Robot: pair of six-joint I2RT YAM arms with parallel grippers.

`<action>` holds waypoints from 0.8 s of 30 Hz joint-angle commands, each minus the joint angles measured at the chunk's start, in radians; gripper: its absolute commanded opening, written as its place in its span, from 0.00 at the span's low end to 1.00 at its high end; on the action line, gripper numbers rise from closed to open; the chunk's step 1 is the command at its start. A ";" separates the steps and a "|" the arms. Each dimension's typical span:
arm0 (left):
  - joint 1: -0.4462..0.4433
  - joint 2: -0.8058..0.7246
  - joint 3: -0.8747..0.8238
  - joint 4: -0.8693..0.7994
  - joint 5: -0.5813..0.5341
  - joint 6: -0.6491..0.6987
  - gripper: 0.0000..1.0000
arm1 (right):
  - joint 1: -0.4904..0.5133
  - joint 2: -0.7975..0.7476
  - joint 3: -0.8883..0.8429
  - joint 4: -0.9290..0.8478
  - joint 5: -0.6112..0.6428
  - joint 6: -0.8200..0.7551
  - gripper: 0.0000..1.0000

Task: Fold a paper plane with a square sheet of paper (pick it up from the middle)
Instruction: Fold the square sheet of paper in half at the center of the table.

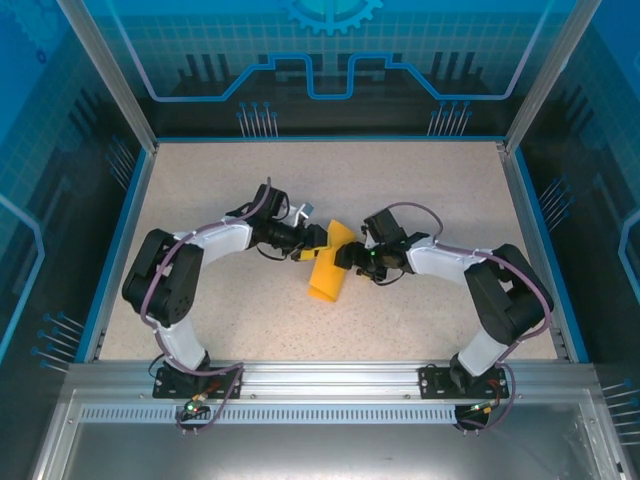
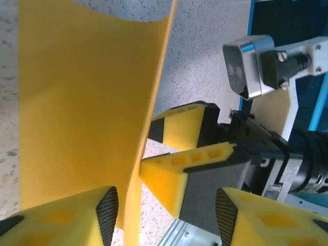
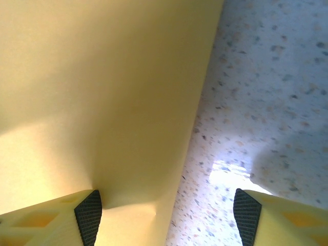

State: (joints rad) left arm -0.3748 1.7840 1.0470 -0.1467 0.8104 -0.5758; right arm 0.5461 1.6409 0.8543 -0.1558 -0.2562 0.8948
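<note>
Mid-fold stage of the paper-plane task. The thin, plain orange-yellow sheet of paper (image 1: 328, 278) lies near the middle of the speckled beige table (image 1: 420, 200), between the two arms. From above it reads as a narrow band rather than a square, with its far end raised where the left arm (image 1: 215, 245) and right arm (image 1: 450, 262) meet. No pointed dart shape is visible, so the plane appears far from finished.

Left wrist view: the sheet (image 2: 87, 102) rises as a curved wall. The left jaws stand apart, the paper's free edge passing close to one black pad (image 2: 107, 212) and well clear of the other. The right jaws, opposite, are parted around that same edge.

Right wrist view: the sheet (image 3: 102, 77) rests against one pad (image 3: 89, 215). The other pad (image 3: 246, 218) stands over bare table, so these jaws are apart and clamp nothing.

The step in hand is probably turning a flap over along a lengthwise crease. The next move likely calls for closing on the raised edge, laying it flush on the layer below, then pressing the fold flat.
</note>
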 commanded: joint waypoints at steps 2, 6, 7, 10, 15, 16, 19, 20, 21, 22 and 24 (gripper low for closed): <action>-0.024 0.033 0.028 0.018 0.065 -0.015 0.43 | -0.023 -0.034 -0.043 0.039 -0.028 0.017 0.72; -0.027 0.056 0.028 0.044 0.087 -0.038 0.28 | -0.032 -0.042 -0.066 0.055 -0.035 0.023 0.73; -0.027 0.059 0.026 0.048 0.092 -0.043 0.25 | -0.034 -0.044 -0.073 0.064 -0.041 0.025 0.73; -0.027 0.070 0.016 0.087 0.119 -0.074 0.20 | -0.047 -0.054 -0.096 0.096 -0.057 0.036 0.72; -0.031 0.078 0.017 0.123 0.137 -0.110 0.14 | -0.068 -0.093 -0.143 0.148 -0.079 0.051 0.73; -0.033 0.079 0.017 0.128 0.139 -0.112 0.13 | -0.071 -0.102 -0.152 0.155 -0.084 0.054 0.74; -0.040 0.089 0.029 0.132 0.140 -0.111 0.11 | -0.081 -0.128 -0.172 0.169 -0.091 0.055 0.76; -0.043 0.096 0.034 0.132 0.139 -0.112 0.10 | -0.083 -0.133 -0.179 0.172 -0.091 0.055 0.75; -0.045 0.104 0.038 0.130 0.139 -0.114 0.10 | -0.083 -0.133 -0.182 0.176 -0.094 0.057 0.75; -0.048 0.110 0.041 0.132 0.142 -0.114 0.08 | -0.083 -0.132 -0.184 0.186 -0.099 0.058 0.75; -0.053 0.115 0.042 0.140 0.142 -0.117 0.06 | -0.084 -0.121 -0.183 0.203 -0.116 0.062 0.76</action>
State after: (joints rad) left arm -0.4156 1.8774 1.0607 -0.0196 0.9154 -0.6823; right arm 0.4767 1.5261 0.6815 0.0025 -0.3336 0.9440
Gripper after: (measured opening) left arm 0.069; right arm 0.760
